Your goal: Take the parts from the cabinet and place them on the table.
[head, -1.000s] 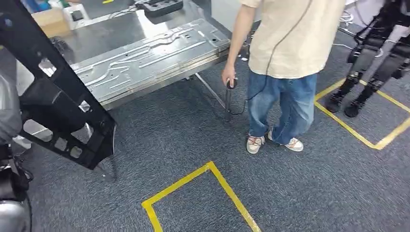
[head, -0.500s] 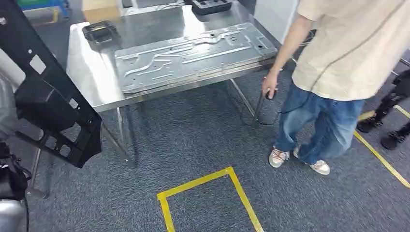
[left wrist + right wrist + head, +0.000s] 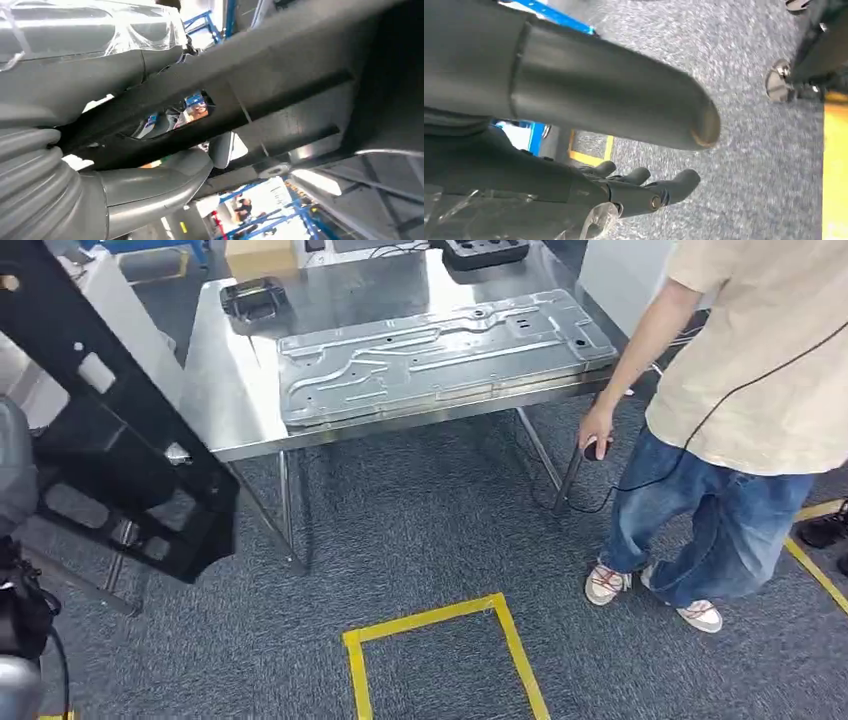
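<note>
One black part, one table

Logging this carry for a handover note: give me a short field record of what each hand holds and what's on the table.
left hand: grips the black panel part, held upright beside the table
right hand: holds nothing, fingers apart, over carpet
table: steel, bears a pressed metal sheet and a small black tray
person: stands at the table's right end
floor: yellow tape outline

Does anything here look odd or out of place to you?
Nothing looks broken or spilled. The big metal sheet lies close to the front edge of the table, and the left hand holds a black panel tilted beside it.
</note>
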Controlling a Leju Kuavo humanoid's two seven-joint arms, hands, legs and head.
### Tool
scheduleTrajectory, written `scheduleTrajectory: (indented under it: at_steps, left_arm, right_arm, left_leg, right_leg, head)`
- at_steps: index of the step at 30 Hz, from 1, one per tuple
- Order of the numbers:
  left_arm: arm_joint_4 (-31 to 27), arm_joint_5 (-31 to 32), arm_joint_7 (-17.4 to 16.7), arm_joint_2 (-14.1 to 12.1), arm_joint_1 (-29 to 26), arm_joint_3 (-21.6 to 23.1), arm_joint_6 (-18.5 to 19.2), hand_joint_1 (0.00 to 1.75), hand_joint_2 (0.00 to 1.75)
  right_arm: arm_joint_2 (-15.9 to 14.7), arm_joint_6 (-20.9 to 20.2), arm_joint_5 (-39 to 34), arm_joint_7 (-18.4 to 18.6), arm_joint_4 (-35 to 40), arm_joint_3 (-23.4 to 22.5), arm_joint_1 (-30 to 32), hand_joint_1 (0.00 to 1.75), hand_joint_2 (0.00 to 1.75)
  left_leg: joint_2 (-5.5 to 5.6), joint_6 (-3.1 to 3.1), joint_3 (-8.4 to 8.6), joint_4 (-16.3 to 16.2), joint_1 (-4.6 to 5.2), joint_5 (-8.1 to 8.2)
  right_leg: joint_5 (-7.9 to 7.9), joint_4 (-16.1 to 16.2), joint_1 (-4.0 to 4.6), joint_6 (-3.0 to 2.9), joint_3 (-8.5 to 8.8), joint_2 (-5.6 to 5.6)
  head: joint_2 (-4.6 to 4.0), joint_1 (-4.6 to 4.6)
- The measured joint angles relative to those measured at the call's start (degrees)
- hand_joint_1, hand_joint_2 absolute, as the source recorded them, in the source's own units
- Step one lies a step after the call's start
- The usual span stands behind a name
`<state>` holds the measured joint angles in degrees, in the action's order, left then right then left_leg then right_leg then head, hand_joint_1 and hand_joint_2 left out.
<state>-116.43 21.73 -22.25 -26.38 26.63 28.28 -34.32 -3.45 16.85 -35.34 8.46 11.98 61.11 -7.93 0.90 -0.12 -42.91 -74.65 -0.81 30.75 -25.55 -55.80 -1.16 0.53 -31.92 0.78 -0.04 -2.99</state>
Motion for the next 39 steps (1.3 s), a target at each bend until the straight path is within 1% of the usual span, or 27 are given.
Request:
scheduleTrajectory:
  at_steps: [1, 4, 5, 7, 9, 10, 11, 12, 14, 15, 16, 17, 19, 20, 21, 22, 23, 24, 26, 28, 30, 31, 32, 33, 35, 37, 39]
  left_arm:
    - [0.0, -0.2, 0.1, 0.0, 0.0, 0.0, 0.0, 1.75, 1.75]
    - [0.0, -0.5, 0.5, -0.1, 0.1, -0.2, 0.1, 1.75, 1.75]
    - [0.0, -0.5, 0.6, -0.2, 0.2, -0.4, 0.1, 1.75, 1.75]
    - [-0.1, -0.5, 0.6, -0.3, 0.3, -0.5, 0.2, 1.75, 1.75]
    - [-0.1, -0.5, 0.6, -0.3, 0.2, -0.5, 0.3, 1.75, 1.75]
    - [-0.3, -0.5, 0.6, -0.3, 0.2, -0.5, 0.4, 1.75, 1.75]
    - [-0.4, -0.5, 0.7, -0.3, 0.4, -0.5, 0.5, 1.75, 1.75]
    - [-0.4, -0.5, 0.7, -0.3, 0.5, -0.5, 0.6, 1.75, 1.75]
    - [-0.4, -0.5, 0.7, -0.3, 0.3, -0.5, 0.8, 1.75, 1.75]
    - [-0.4, -0.5, 0.7, -0.3, 0.2, -0.4, 0.8, 1.75, 1.75]
    - [-0.4, -0.5, 0.7, -0.3, 0.1, -0.4, 0.8, 1.75, 1.75]
    - [-0.4, -0.6, 0.7, -0.3, 0.1, -0.4, 0.8, 1.75, 1.75]
    - [-0.4, -0.6, 0.7, -0.3, 0.1, -0.4, 0.8, 1.75, 1.75]
    - [-0.4, -0.6, 0.7, -0.3, 0.1, -0.4, 0.8, 1.75, 1.75]
    - [-0.4, -0.8, 0.9, -0.3, 0.1, -0.4, 0.9, 1.75, 1.75]
    - [-0.4, -0.9, 1.0, -0.3, 0.2, -0.4, 1.1, 1.75, 1.75]
    - [-0.4, -1.0, 1.3, -0.3, 0.1, -0.4, 1.1, 1.75, 1.75]
    - [-0.4, -1.1, 1.6, -0.3, 0.1, -0.4, 1.1, 1.75, 1.75]
    - [-0.4, -1.3, 1.7, -0.3, 0.2, -0.5, 1.1, 1.75, 1.75]
    - [-0.4, -1.4, 1.8, -0.3, 0.4, -0.5, 1.1, 1.75, 1.75]
    - [-0.4, -1.5, 1.7, -0.3, 0.0, -0.5, 1.1, 1.75, 1.75]
    - [-0.4, -1.5, 1.7, -0.3, 0.0, -0.4, 1.1, 1.75, 1.75]
    - [-0.4, -1.6, 1.7, -0.3, 0.0, -0.4, 1.1, 1.75, 1.75]
    - [-0.4, -1.6, 1.8, -0.3, 0.0, -0.4, 1.1, 1.75, 1.75]
    - [-0.4, -1.6, 1.8, -0.3, 0.0, -0.5, 1.0, 1.75, 1.75]
    - [-0.4, -1.7, 1.8, -0.3, 0.1, -0.4, 1.1, 1.75, 1.75]
    - [-0.4, -1.7, 1.8, -0.3, 0.2, -0.4, 1.0, 1.75, 1.75]
  right_arm:
    - [0.0, 0.1, 0.1, 0.0, 0.0, 0.0, 0.0, 0.0, 0.0]
    - [0.2, 0.2, 0.4, 0.0, 0.0, 0.0, 0.0, 0.0, 0.0]
    - [0.3, 0.2, 0.5, 0.0, 0.0, 0.0, 0.0, 0.0, 0.0]
    - [0.3, 0.3, 0.6, 0.2, 0.0, 0.0, -0.1, 0.0, 0.0]
    - [0.4, 0.4, 0.7, 0.2, 0.0, 0.0, -0.1, 0.0, 0.0]
    - [0.3, 0.4, 0.7, 0.2, 0.0, 0.0, -0.1, 0.0, 0.0]
    - [0.3, 0.4, 0.7, 0.3, 0.0, 0.0, -0.2, 0.0, 0.0]
    - [0.4, 0.4, 0.7, 0.3, 0.0, 0.0, -0.1, 0.0, 0.0]
    - [0.4, 0.4, 0.8, 0.3, 0.0, 0.0, -0.1, 0.0, 0.0]
    - [0.4, 0.4, 0.8, 0.3, 0.0, 0.0, -0.1, 0.0, 0.0]
    - [0.5, 0.3, 0.8, 0.3, 0.0, 0.0, 0.0, 0.0, 0.0]
    - [0.5, 0.3, 0.8, 0.3, 0.0, 0.0, 0.0, 0.0, 0.0]
    - [0.5, 0.4, 0.8, 0.3, 0.0, 0.0, 0.1, 0.0, 0.0]
    - [0.5, 0.4, 0.8, 0.3, 0.0, 0.0, 0.2, 0.0, 0.0]
    - [0.5, 0.4, 0.7, 0.3, 0.0, 0.0, 0.2, 0.0, 0.0]
    - [0.5, 0.4, 0.7, 0.3, 0.0, 0.0, 0.0, 0.0, 0.0]
    - [0.5, 0.4, 0.7, 0.2, 0.0, 0.0, 0.0, 0.0, 0.0]
    - [0.4, 0.5, 0.8, 0.2, 0.0, 0.0, 0.0, 0.0, 0.0]
    - [0.5, 0.7, 0.9, 0.2, 0.0, 0.0, -0.1, 0.0, 0.0]
    - [0.5, 0.8, 1.0, 0.2, 0.0, 0.0, -0.2, 0.0, 0.0]
    - [0.5, 0.9, 1.0, 0.2, 0.0, 0.0, -0.2, 0.0, 0.0]
    - [0.5, 0.9, 1.0, 0.2, 0.0, 0.0, -0.2, 0.0, 0.0]
    - [0.5, 0.9, 1.0, 0.2, 0.0, 0.0, -0.2, 0.0, 0.0]
    - [0.5, 0.9, 1.0, 0.2, 0.0, 0.0, -0.2, 0.0, 0.0]
    - [0.6, 0.9, 1.0, 0.3, 0.0, 0.0, 0.0, 0.0, 0.0]
    - [0.6, 0.9, 1.1, 0.3, 0.0, 0.0, -0.4, 0.0, 0.0]
    - [0.5, 0.9, 1.2, 0.3, 0.0, 0.0, -0.4, 0.0, 0.0]
  left_leg:
    - [-0.03, 0.0, 0.3, 1.0, -0.04, -1.11]
    - [-0.74, 0.67, 7.73, 15.8, 0.05, -8.53]
    - [-1.41, 1.07, 9.08, 18.9, 0.47, -8.25]
    - [-1.22, 1.73, 9.24, 19.5, 0.92, -7.86]
    - [-0.88, 2.56, 9.74, 19.9, 0.7, -7.73]
    - [-0.73, 2.88, 10.63, 20.1, 0.32, -7.81]
    - [-0.69, 3.16, 10.96, 20.1, 0.38, -7.65]
    - [-0.69, 3.44, 11.24, 20.1, 0.39, -7.46]
    - [-0.67, 3.8, 11.51, 20.1, 0.59, -7.06]
    - [-0.52, 3.87, 11.68, 20.1, 0.69, -6.86]
    - [-0.39, 3.8, 11.97, 20.1, 0.7, -6.61]
    - [-0.21, 3.67, 12.39, 20.1, 0.69, -6.31]
    - [0.06, 3.35, 13.54, 20.1, 0.62, -5.52]
    - [0.09, 3.05, 13.68, 20.1, 0.65, -5.09]
    - [0.24, 2.73, 13.86, 19.9, 0.8, -4.84]
    - [0.26, 2.26, 13.66, 20.1, 0.82, -4.51]
    - [0.25, 1.85, 13.97, 19.4, 0.85, -4.74]
    - [0.27, 1.75, 14.29, 19.2, 0.87, -4.64]
    - [-0.05, 1.3, 14.14, 17.4, 0.62, -3.54]
    - [-0.22, 0.67, 9.33, 9.3, 0.44, -1.24]
    - [-0.25, 0.4, 3.83, 2.1, 0.37, 1.97]
    - [-0.27, 0.38, 2.71, 1.9, 0.35, 1.58]
    - [-0.27, 0.47, 2.83, 4.0, 0.35, -0.17]
    - [-0.3, 0.62, 3.98, 8.0, 0.36, -2.98]
    - [-0.65, 1.65, 7.22, 18.8, 0.67, -10.88]
    - [-0.73, 2.16, 7.25, 19.4, 1.37, -9.24]
    - [-0.72, 2.67, 7.93, 19.9, 1.22, -9.82]
  right_leg:
    - [-0.12, 0.0, 0.0, 0.01, 0.15, -0.33]
    - [-0.72, 0.0, 0.0, 0.49, 1.06, -0.8]
    - [-0.97, 0.0, 0.24, 0.83, 1.16, -0.86]
    - [-1.27, 0.7, 0.32, 1.62, 1.49, -1.03]
    - [-0.53, 0.0, 0.43, 2.21, 2.05, -1.19]
    - [-1.34, -0.7, 0.28, 2.38, 1.87, -1.21]
    - [-2.32, -2.8, 0.29, 2.48, 1.09, -1.12]
    - [-4.33, -6.7, 0.27, 2.56, -0.98, -1.11]
    - [-7.88, -15.8, 0.3, 2.94, -6.55, -1.09]
    - [-8.31, -18.4, 0.3, 2.97, -8.6, -1.1]
    - [-7.34, -18.1, 0.32, 2.98, -9.16, -1.1]
    - [-4.96, -15.1, 0.31, 2.9, -8.35, -1.09]
    - [1.6, -4.6, 0.29, 2.74, -4.15, -1.06]
    - [3.6, -0.4, 0.3, 2.54, -2.76, -0.79]
    - [0.56, -0.1, 0.55, 2.07, -2.7, -0.79]
    - [0.6, -0.3, 0.75, 1.7, -2.58, -0.75]
    - [1.77, 0.0, 0.7, 1.02, -2.51, -0.71]
    - [1.62, 0.0, 0.75, 0.55, -1.93, -0.73]
    - [1.5, 0.3, 0.44, 0.09, -0.44, -0.82]
    - [0.98, 0.2, 0.43, -0.38, -0.01, -0.83]
    - [0.28, 0.2, 0.44, -0.4, 0.41, -0.71]
    - [-0.08, 0.2, 0.45, -0.38, 0.81, -0.68]
    - [-0.51, 0.2, 0.45, -0.28, 1.39, -0.67]
    - [-1.0, 0.2, 0.45, -0.15, 2.12, -0.65]
    - [-2.13, 0.4, 0.41, 0.23, 3.37, -0.66]
    - [-2.63, 0.7, 0.45, 0.9, 3.52, -0.6]
    - [-2.45, 0.6, 0.72, 1.44, 4.31, -0.57]
  head:
    - [0.0, 0.0]
    - [0.0, 0.0]
    - [0.0, 0.0]
    - [0.0, -0.04]
    - [0.02, 0.0]
    - [0.0, 0.02]
    - [0.0, 0.11]
    - [0.0, 0.15]
    - [0.0, 0.18]
    - [0.02, 0.2]
    - [0.0, 0.2]
    - [0.0, 0.2]
    - [0.0, 0.2]
    - [0.0, 0.2]
    - [0.0, 0.2]
    - [0.0, 0.22]
    - [0.0, 0.22]
    - [0.0, 0.22]
    - [0.0, 0.09]
    - [0.0, 0.02]
    - [0.0, 0.0]
    - [0.0, 0.0]
    - [0.0, 0.0]
    - [0.02, 0.0]
    - [0.0, 0.0]
    - [0.0, 0.0]
    - [0.0, 0.04]
